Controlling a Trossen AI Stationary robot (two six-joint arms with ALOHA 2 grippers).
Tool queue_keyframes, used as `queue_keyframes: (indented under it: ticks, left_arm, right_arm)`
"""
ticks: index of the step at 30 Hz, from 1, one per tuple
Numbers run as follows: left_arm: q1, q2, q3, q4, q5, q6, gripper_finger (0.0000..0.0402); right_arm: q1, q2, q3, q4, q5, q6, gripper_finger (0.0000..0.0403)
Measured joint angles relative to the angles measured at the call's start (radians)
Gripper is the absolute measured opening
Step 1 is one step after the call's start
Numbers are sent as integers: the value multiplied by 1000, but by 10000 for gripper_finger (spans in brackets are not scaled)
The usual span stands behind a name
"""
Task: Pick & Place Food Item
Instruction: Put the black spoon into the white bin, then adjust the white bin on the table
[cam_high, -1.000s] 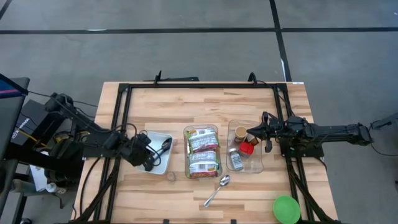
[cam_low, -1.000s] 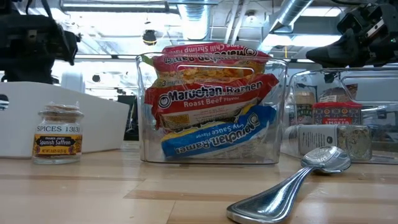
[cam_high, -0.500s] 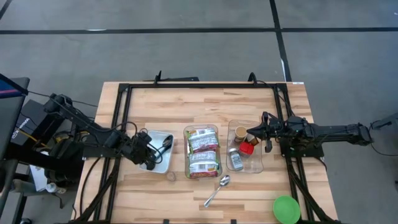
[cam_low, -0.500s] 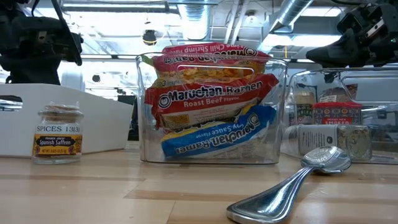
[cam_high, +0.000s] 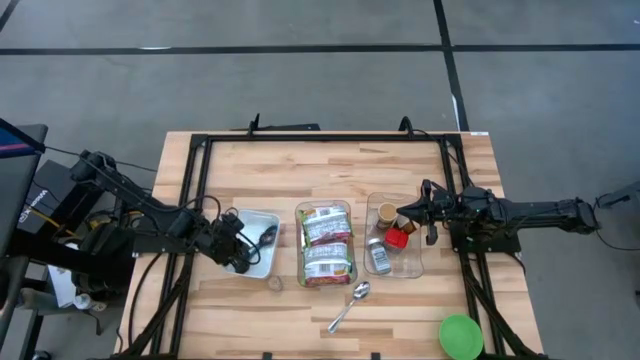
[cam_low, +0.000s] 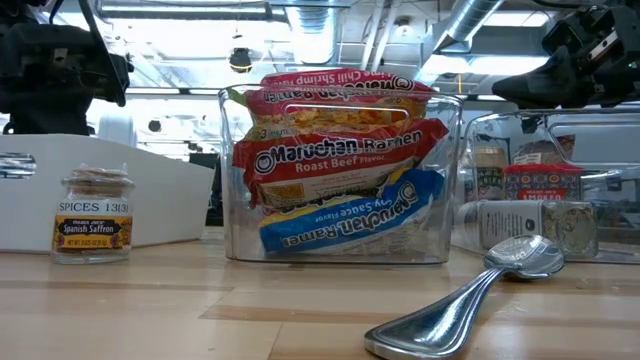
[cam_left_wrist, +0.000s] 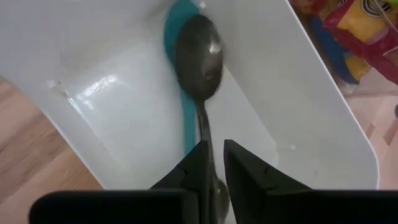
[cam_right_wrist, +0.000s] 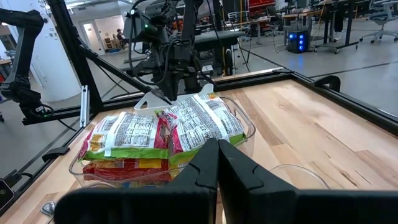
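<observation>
My left gripper (cam_high: 243, 252) reaches into the white tray (cam_high: 262, 268) at the table's left. It is slightly open around a metal spoon (cam_left_wrist: 199, 59) that lies over a teal utensil (cam_left_wrist: 177, 37) in the tray. Ramen packets (cam_high: 325, 243) fill the clear bin in the middle (cam_low: 340, 170). My right gripper (cam_high: 402, 215) hovers shut and empty above the right clear bin (cam_high: 412, 265), which holds spice jars, one with a red lid (cam_high: 398, 238). My left gripper has the spoon's thin handle (cam_left_wrist: 208, 146) between its two slightly parted fingers, near the handle's free end. The handle runs forward out of the fingers, with the bowl (cam_left_wrist: 199, 59) ahead, over the teal utensil by the tray's wall. Whether the spoon is lifted off the tray, I cannot tell.
A small saffron jar (cam_high: 274, 283) stands on the wood near the tray's front corner (cam_low: 93, 215). A second metal spoon (cam_high: 350, 305) lies in front of the ramen bin. A green round lid (cam_high: 460, 337) sits at the near right corner. A black frame (cam_high: 320, 138) rings the table.
My left gripper has opened a little inside the white tray. The tray has slid slightly toward the table's right. My right arm has kept still.
</observation>
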Motion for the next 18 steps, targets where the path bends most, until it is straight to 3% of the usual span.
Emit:
queue_keyframes:
  ticks: [18]
  left_arm:
    - [0, 0, 0, 1, 0, 6, 76]
  right_arm:
    - [0, 0, 0, 0, 0, 0, 1]
